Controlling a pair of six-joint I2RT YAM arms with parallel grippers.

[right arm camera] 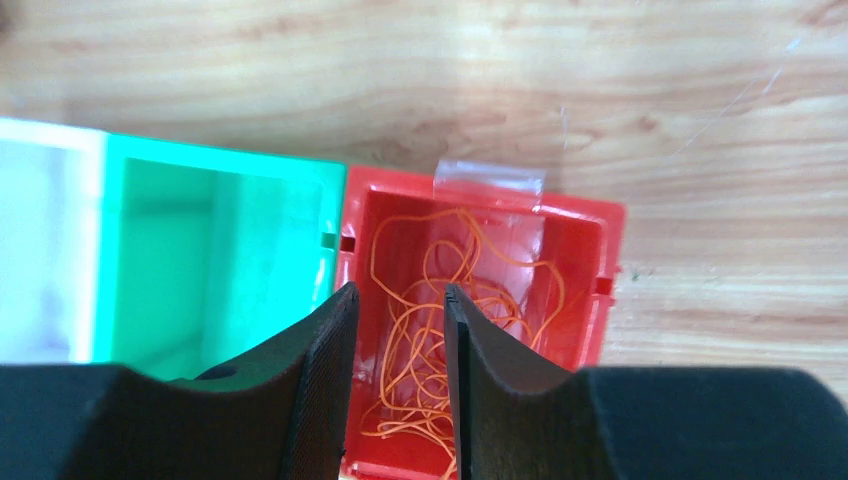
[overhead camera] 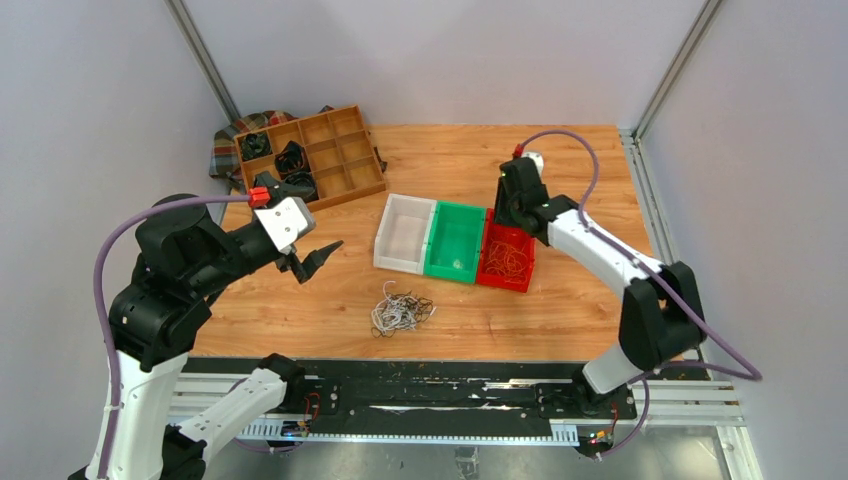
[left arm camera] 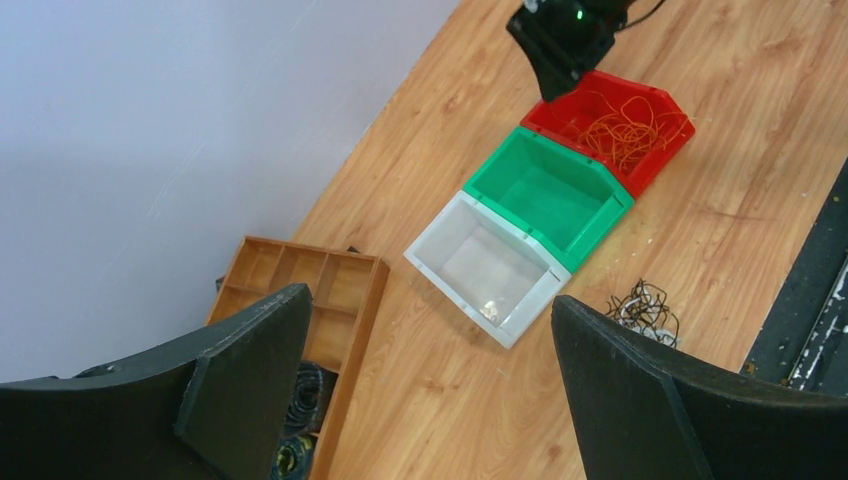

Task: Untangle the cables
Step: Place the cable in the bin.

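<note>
A tangle of white and black cables [overhead camera: 400,310] lies on the wooden table in front of the bins; it also shows in the left wrist view [left arm camera: 645,310]. Orange cables [right arm camera: 480,290] lie loose in the red bin [overhead camera: 507,262]. My right gripper [right arm camera: 400,290] hangs just over that bin, its jaws apart with a clear gap and nothing pinched between them. My left gripper [left arm camera: 428,297] is wide open and empty, held in the air left of the bins and well clear of the tangle [overhead camera: 318,255].
A green bin [overhead camera: 455,242] and a white bin [overhead camera: 405,233] stand in a row with the red one. A wooden compartment tray [overhead camera: 310,155] holding black coiled rolls sits at the back left, on a plaid cloth [overhead camera: 225,150]. A black rail [overhead camera: 420,390] runs along the near edge.
</note>
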